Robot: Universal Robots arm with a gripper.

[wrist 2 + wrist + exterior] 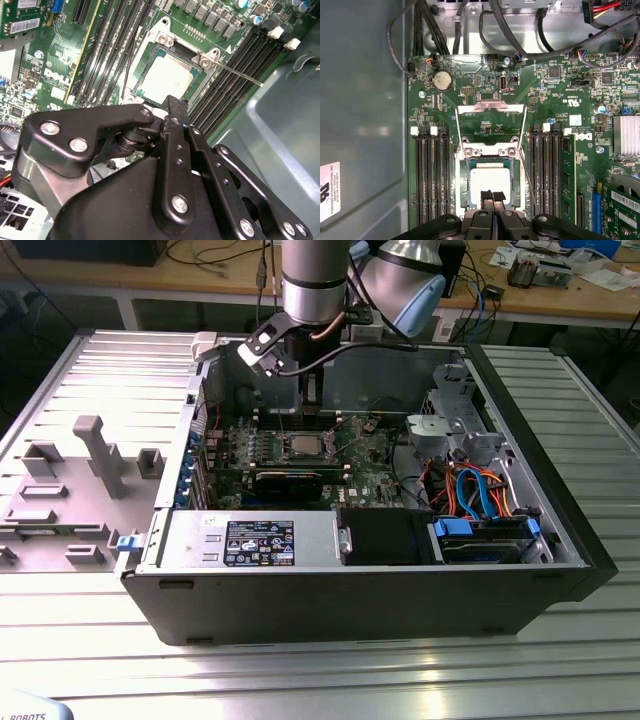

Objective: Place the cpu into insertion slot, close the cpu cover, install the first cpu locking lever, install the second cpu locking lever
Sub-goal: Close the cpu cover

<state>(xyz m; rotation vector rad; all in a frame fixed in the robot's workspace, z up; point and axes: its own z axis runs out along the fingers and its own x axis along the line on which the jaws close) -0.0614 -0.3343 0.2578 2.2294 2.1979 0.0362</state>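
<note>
Silvery-topped, the cpu [491,181] is seated in the insertion slot [460,186], well inside the motherboard's [555,100] edges. The cpu cover [490,106] is raised. The gripper [492,195] is pinched shut, empty; the cover is likely best pressed down squarely.

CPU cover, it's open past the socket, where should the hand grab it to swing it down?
Grip the cpu cover by its free cross bar, the edge farthest from the cpu, coming from above. Its other edge looks hinged at the insertion slot, and the big window leaves only thin rails.
</note>
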